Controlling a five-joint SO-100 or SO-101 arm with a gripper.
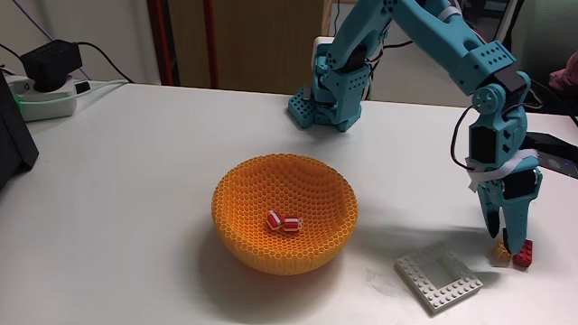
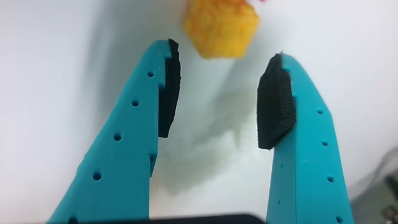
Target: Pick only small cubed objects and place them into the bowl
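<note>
Claw spread wide in the wrist view, black pads facing each other across bare white table, nothing between them. Just past the tips, at the top centre of that frame, sits the yellow-orange cube, turned corner-on towards the claw; it's a cube, so no long axis to call. In the fixed view the claw points straight down at the lower right, tips right at the cube, with a red brick just beside it on the right. The white studded frame plate lies flat to the lower left. Mid-frame, the orange honeycomb bowl holds two red-and-white striped cubes, touching, near its bottom.
</note>
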